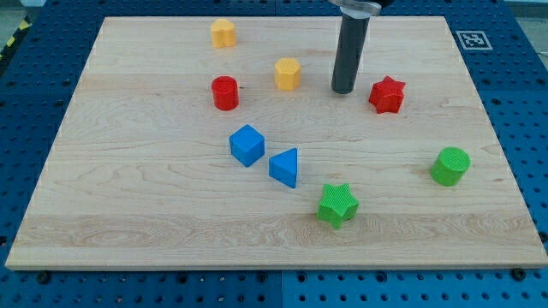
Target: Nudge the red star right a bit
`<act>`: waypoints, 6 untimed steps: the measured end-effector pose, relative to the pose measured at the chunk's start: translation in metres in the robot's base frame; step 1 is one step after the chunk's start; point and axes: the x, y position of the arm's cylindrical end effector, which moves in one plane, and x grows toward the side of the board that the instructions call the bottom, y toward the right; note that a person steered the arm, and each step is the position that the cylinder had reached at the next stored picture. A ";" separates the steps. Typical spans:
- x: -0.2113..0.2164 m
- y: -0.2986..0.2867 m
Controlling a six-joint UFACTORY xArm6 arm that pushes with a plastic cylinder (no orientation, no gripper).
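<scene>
The red star [387, 95] lies on the wooden board [154, 205] at the view's upper right. My tip [344, 89] stands on the board just left of the star, with a small gap between them. The dark rod rises from the tip to the view's top edge. A yellow hexagonal block [288, 74] sits to the left of the tip.
A red cylinder [225, 92] and a yellow block [223, 32] lie at the upper left. A blue cube [247, 145] and a blue triangular block [285, 167] sit mid-board. A green star [337, 204] is at the lower middle and a green cylinder [450, 166] at the right.
</scene>
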 end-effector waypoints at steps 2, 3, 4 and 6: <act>0.001 0.036; 0.001 0.036; 0.001 0.036; 0.008 0.036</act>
